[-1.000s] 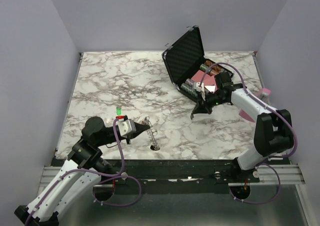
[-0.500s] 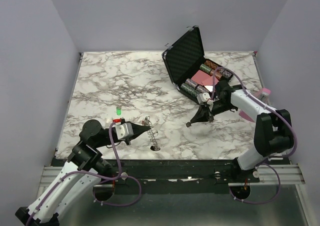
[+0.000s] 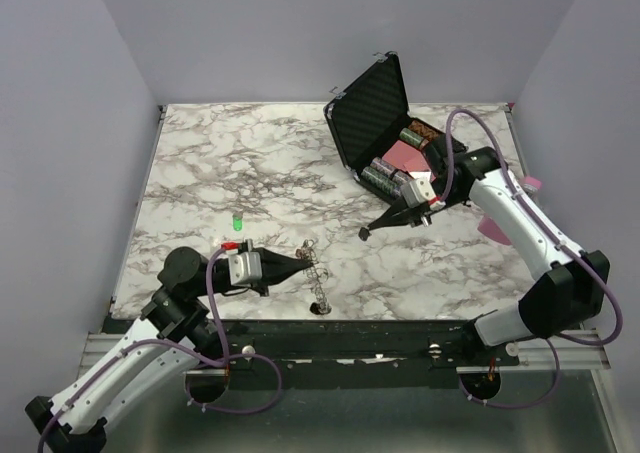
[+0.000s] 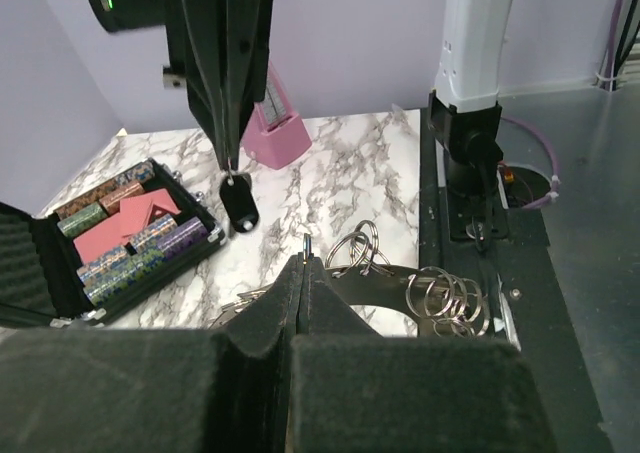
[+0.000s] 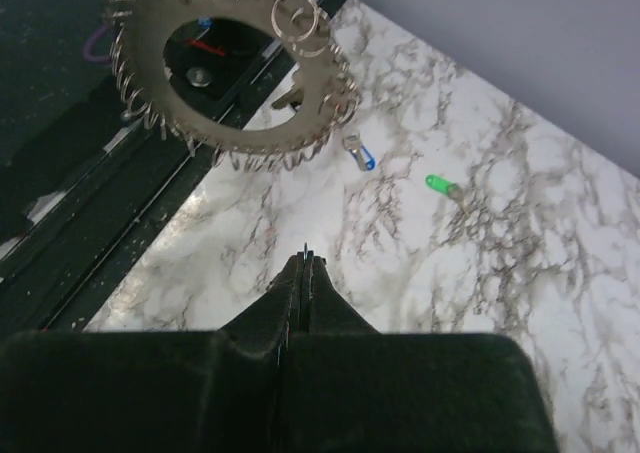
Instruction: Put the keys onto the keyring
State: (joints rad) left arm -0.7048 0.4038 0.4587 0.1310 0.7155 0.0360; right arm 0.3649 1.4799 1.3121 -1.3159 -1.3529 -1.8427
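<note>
So, seeing the left gripper (image 4: 304, 263) clamped on the keyring (image 5: 240, 144) and the right gripper (image 4: 229, 161) pinching a black-headed key (image 4: 238, 203) above the table (image 3: 250, 163)

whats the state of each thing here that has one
black hard case: open, lid up
left arm's fingers: shut on the large silver keyring strung with small rings, held upright
right arm's fingers: shut on the black-headed key, which hangs below them
small green piece: lying loose on the marble table
small blue-headed key: lying loose too
</note>
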